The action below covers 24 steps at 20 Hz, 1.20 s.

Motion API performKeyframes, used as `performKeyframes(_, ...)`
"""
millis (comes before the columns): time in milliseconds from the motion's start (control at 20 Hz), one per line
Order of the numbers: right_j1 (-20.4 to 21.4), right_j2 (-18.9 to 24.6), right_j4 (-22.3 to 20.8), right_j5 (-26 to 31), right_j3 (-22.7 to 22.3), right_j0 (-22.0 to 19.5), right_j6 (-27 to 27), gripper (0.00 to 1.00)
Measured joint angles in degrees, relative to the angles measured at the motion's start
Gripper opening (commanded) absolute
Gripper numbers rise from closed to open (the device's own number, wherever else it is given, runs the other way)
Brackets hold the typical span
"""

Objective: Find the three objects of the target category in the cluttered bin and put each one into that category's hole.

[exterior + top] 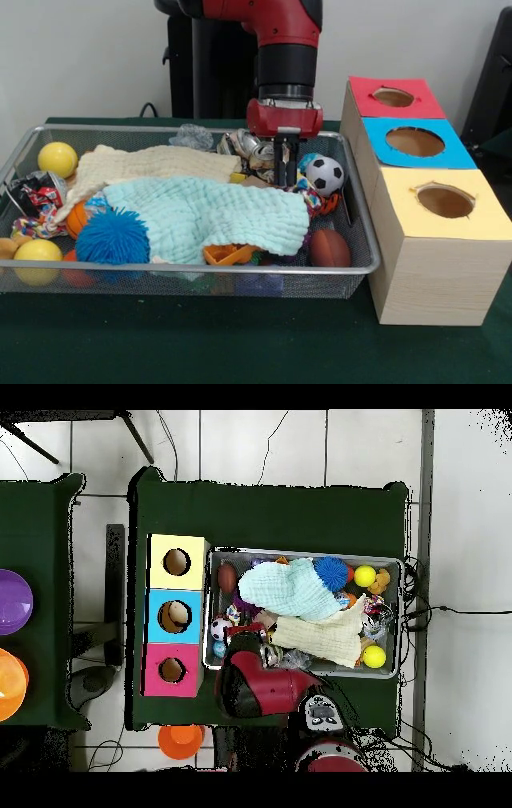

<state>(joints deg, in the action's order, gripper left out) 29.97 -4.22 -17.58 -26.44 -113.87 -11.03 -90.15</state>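
Gripper down in the cluttered bin

Our gripper hangs at a knotted rope toy in the mesh bin, though whether its fingers are open is unclear; we risk snagging the mint cloth too.

white wall, tiled floor, green table

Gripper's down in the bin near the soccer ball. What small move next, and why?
Probably lift the gripper up, if it has hold of the knotted rope toy poking out beside the mint cloth, just below the soccer ball. It looks like the nearest exposed target; whether the jaws are open is unclear.
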Motion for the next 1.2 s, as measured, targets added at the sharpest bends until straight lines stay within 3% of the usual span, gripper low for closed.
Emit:
performKeyframes(250, 4.37, 0.49, -0.07, 3.43, -1.96, -0.24, 0.0, 0.0)
performKeyframes(850, 12.47, 1.38, -0.02, 4.98, -5.58, 1.26, 0.0, 0.0)
performKeyframes(1200, 19.1, 3.38, 0.74, 13.37, -7.65, 1.07, 0.0, 0.0)
